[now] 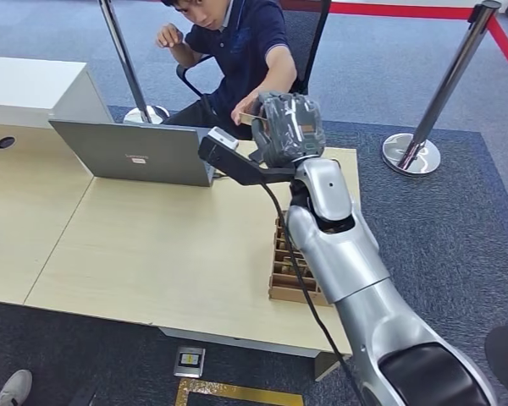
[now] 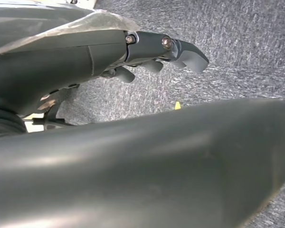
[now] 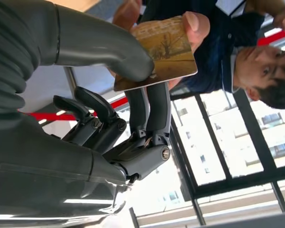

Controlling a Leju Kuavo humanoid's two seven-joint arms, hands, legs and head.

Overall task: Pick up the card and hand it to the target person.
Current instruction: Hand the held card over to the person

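Your right hand (image 3: 134,95) is pinching the card (image 3: 159,52) between its thick thumb and two dark fingers (image 3: 157,107), held out over the far edge of the wooden table (image 1: 162,254) toward the seated person (image 1: 248,42). The person's hand (image 3: 194,28) is gripping the card's opposite end, so two holds are sharing it. The main risk, as you are judging it, is timing: if your hand is opening before their grip is firm, the card is dropping to the table or the carpet; if your pinch is holding while they are pulling, the card is bending or slipping askew. In the head view the card is showing as a thin tan sliver just beyond the hand's wrapped back (image 1: 289,127). Room is tight near the hand: a laptop (image 1: 136,152) is standing to its left, and a cardboard divider tray (image 1: 284,275) is sitting under the forearm, so a downward retreat is risking a knock. Open space is lying upward and back along the arm. A stanchion base (image 1: 410,154) is standing well apart on the right. Your left hand (image 2: 159,50) is hanging over grey carpet, fingers loosely apart, holding nothing.
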